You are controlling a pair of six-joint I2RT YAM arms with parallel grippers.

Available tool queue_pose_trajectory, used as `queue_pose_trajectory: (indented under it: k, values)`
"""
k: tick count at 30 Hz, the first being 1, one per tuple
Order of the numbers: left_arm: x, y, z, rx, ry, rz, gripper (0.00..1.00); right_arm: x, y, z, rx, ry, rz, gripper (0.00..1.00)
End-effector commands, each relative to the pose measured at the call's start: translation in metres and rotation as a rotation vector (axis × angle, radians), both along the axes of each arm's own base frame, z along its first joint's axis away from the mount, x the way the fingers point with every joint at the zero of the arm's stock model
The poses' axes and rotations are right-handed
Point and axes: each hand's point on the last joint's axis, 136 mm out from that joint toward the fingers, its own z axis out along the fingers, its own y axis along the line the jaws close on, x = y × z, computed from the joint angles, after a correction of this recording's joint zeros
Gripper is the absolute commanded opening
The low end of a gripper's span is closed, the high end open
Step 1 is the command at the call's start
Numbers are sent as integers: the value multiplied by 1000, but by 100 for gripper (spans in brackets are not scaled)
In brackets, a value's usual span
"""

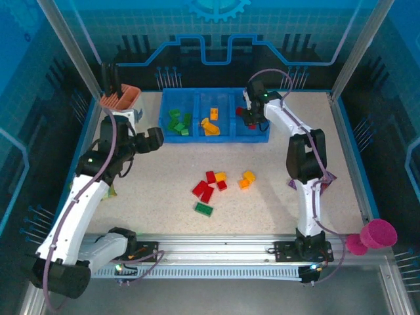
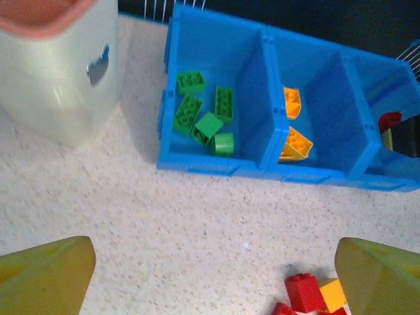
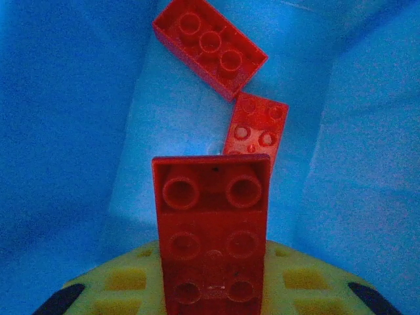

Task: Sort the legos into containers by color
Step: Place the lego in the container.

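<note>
Legos [image 1: 213, 184] lie loose on the table [image 1: 315, 197] in the top view. Red and orange ones are bunched together with one green brick [image 1: 203, 209] at their near edge, between the two arms and nearer than both pincers. The left pincer [image 1: 156, 139] hovers just short of the left end of the tray [image 1: 213, 136], with the beige cup [image 1: 121, 100] beyond it to its left. The right pincer [image 1: 249, 118] reaches down into the tray's right compartment. A pink cup [image 1: 379, 233] sits well off to its right, past the table's edge.

From the left wrist, the yellow fingers [image 2: 46, 275] stand wide apart over bare table, with nothing between them. Ahead of them the tray holds five green legos [image 2: 207, 115] in its left compartment and two orange legos [image 2: 293, 134] in the middle one. A bit of red shows at the far right. The beige cup stands ahead and to the left. A red block [image 2: 303, 292] and an orange block [image 2: 331, 294] lie just inside the right finger.

From the right wrist, the pincer is clamped on a red lego [image 3: 213, 230], which stands up from the yellow pads [image 3: 131, 279] inside the blue compartment. Beyond it, two more red bricks [image 3: 210, 46] lie just beside each other on the compartment floor.
</note>
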Motion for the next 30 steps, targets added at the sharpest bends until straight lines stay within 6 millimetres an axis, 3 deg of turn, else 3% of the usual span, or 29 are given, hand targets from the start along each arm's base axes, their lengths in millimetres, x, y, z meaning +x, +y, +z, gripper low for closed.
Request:
queue_pose_trajectory:
  k: [1,4,7,12,16,22,30]
  values:
    - [-18,-4,-30,-103,121,70,97,8,0,-9,15,35,41,23]
    - [-28,-18,-46,-161,170,106,99,8,3,-12,20,48,51,26]
    - [-44,-50,-75,-241,316,121,99,6,4,-15,27,52,55,33]
    - [-83,-105,-125,-363,564,174,93,5,9,-3,31,26,84,40]
    - [-117,-126,-154,-346,709,277,89,5,12,7,37,5,118,46]
    - [-158,-147,-170,-219,820,377,90,8,13,24,87,-31,128,48]
    - [-158,-186,-188,-240,731,367,87,1,26,59,221,-102,156,49]
